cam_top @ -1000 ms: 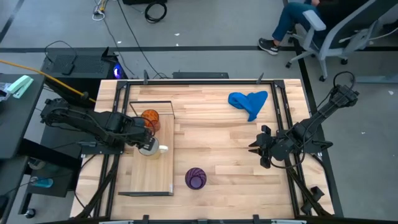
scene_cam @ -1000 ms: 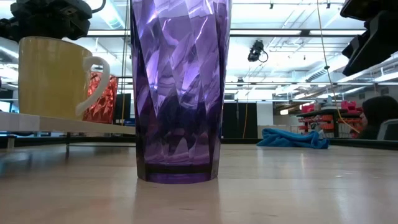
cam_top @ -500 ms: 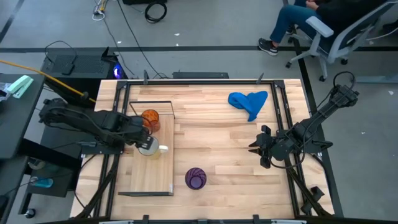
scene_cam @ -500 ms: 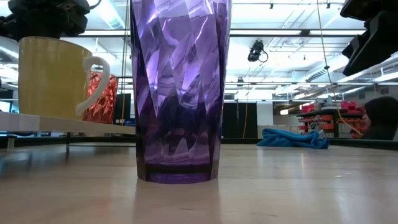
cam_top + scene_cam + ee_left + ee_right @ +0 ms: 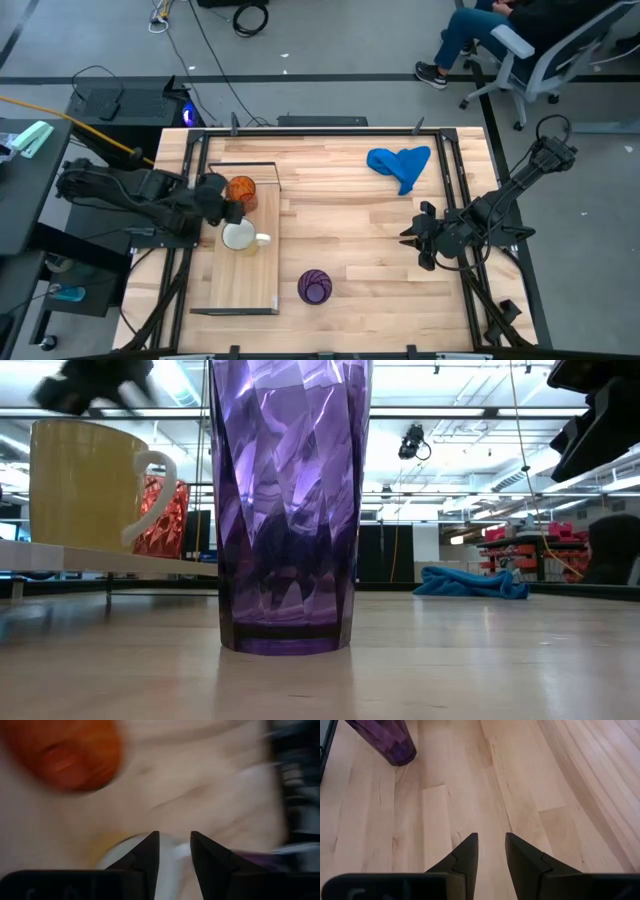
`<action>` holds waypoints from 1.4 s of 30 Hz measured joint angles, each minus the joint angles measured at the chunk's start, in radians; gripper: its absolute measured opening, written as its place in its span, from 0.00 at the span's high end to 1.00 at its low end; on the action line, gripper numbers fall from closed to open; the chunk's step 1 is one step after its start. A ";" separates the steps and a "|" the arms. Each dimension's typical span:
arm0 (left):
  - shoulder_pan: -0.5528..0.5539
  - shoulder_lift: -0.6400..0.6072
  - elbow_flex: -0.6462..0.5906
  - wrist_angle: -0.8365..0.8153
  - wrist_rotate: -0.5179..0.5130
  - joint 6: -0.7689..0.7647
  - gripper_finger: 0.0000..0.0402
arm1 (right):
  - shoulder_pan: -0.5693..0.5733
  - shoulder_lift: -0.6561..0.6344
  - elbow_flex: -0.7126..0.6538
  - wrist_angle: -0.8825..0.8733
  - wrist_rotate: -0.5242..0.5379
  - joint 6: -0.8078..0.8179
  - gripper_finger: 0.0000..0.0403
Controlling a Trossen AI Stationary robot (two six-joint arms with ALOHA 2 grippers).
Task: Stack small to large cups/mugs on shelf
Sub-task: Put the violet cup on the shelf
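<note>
- Cups come to three: one orange cup [image 5: 242,190], one yellow mug [image 5: 238,237] and one purple cup [image 5: 314,287].
- One shelf [image 5: 242,290] lies on the left part of the surface [image 5: 350,230]. It is a long pale board with a thin dark frame.
- The orange cup stands at the far end of the shelf. The yellow mug stands just near of it, close beside it, also on the shelf. Its handle points right.
- The purple cup stands upright on the bare surface, just right of the shelf's near end. It is well apart from the other two cups.
- From table height the purple cup [image 5: 288,510] fills the middle, with the yellow mug [image 5: 90,485] and the orange cup [image 5: 160,515] up on the shelf [image 5: 100,560] to its left.
- One blue cloth [image 5: 400,163] lies bunched at the far right of the surface.
- Two arms are there. The left arm reaches in from the left edge. The left gripper [image 5: 218,202] hangs over the shelf's left side, next to the orange cup and just far of the yellow mug. Its fingers [image 5: 147,855] stand a little apart and hold nothing.
- The right arm waits at the right side of the surface. The right gripper [image 5: 412,240] points left, well apart from every cup. Its fingers [image 5: 465,852] are a little apart and hold nothing.
- One person sits on a chair on the floor beyond the far right corner.
</note>
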 joint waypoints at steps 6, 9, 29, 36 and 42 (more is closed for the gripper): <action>0.000 -0.011 0.000 0.467 -0.070 0.284 0.74 | 0.000 0.000 0.000 0.000 0.000 0.000 0.74; 0.000 0.011 0.002 0.762 -0.069 0.468 0.75 | 0.000 0.000 0.000 0.000 0.000 0.000 0.74; -0.072 0.407 0.265 1.081 0.266 0.832 0.79 | 0.000 0.000 0.000 0.000 -0.013 -0.001 0.74; -0.164 0.581 0.692 0.450 0.031 0.794 0.85 | 0.000 0.000 0.000 0.000 -0.023 0.000 0.74; -0.211 0.777 0.952 0.096 -0.063 0.665 0.89 | 0.000 0.000 0.000 -0.001 -0.023 -0.007 0.74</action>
